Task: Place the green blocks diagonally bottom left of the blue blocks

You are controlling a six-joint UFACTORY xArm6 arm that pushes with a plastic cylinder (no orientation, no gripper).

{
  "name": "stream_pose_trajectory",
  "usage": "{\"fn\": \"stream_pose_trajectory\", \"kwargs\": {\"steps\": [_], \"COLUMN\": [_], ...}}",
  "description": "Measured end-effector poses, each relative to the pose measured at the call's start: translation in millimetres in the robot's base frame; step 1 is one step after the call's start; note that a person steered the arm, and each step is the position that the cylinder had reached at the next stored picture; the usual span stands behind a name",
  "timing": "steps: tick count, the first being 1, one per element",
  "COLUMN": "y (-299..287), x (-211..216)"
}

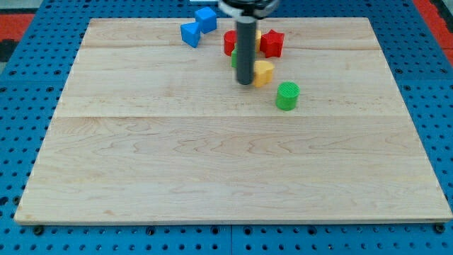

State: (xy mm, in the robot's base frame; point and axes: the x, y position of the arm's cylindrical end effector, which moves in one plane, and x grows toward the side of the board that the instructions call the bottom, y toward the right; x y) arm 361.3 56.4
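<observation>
My tip (pixel 244 82), a bare rod with no gripper, stood beside the yellow heart, a little way from the light, slippery-looking green cylinder (pixel 287 96), best pushed centrally.

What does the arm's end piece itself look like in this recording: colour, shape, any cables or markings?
It ends in a straight, smooth, dark grey cylindrical rod, uniform in width, with a flat-cut lower end, my tip. At the view's top it joins a wider black-and-white mount, blurred and cut off by the frame. No cables, labels or markings show on the rod.
</observation>
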Motion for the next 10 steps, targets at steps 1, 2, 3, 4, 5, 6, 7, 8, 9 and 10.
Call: {"fn": "stream_pose_trajectory", "kwargs": {"steps": [1,2,3,4,5,6,7,8,9,10], "y": [42,42,-16,-82,-148,-65,68,116,-18,-156], "x": [-18,-51,-62,-37,-23,-20,-17,44,57,22]}}
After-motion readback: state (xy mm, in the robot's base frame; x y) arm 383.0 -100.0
